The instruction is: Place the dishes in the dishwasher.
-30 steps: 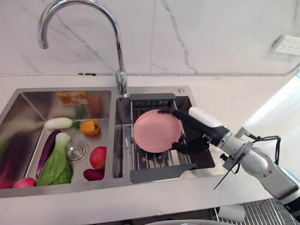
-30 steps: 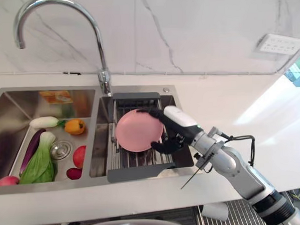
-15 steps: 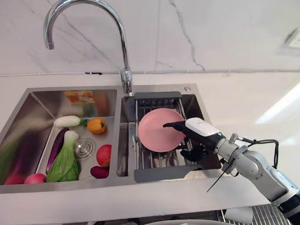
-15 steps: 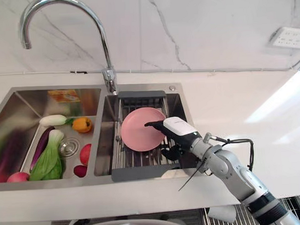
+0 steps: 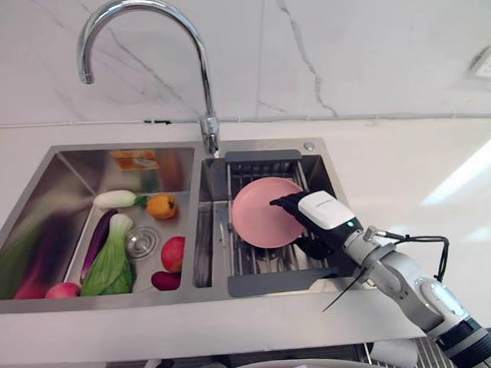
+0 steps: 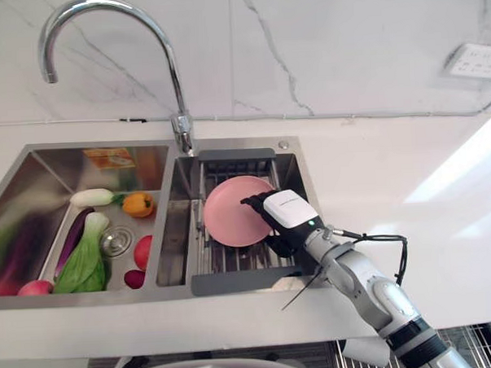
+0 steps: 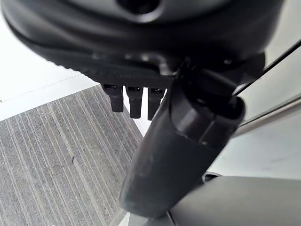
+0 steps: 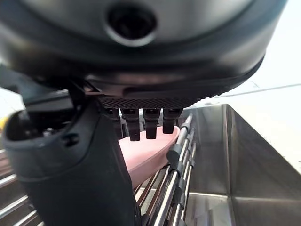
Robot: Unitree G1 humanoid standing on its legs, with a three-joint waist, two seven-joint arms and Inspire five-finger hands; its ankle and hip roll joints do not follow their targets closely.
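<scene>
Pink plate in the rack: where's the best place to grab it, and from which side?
Probably by its right rim, coming from the right. The pink plate leans tilted on the wire rack, so that edge stands free of the bars. The right hand is already there, fingers over the rim, thumb below.

The right hand [image 5: 316, 222] covers one edge of the pink plate [image 5: 263, 222], so the grip under it is hidden. The rack [image 5: 257, 261] bars beneath the plate are hidden too.
</scene>
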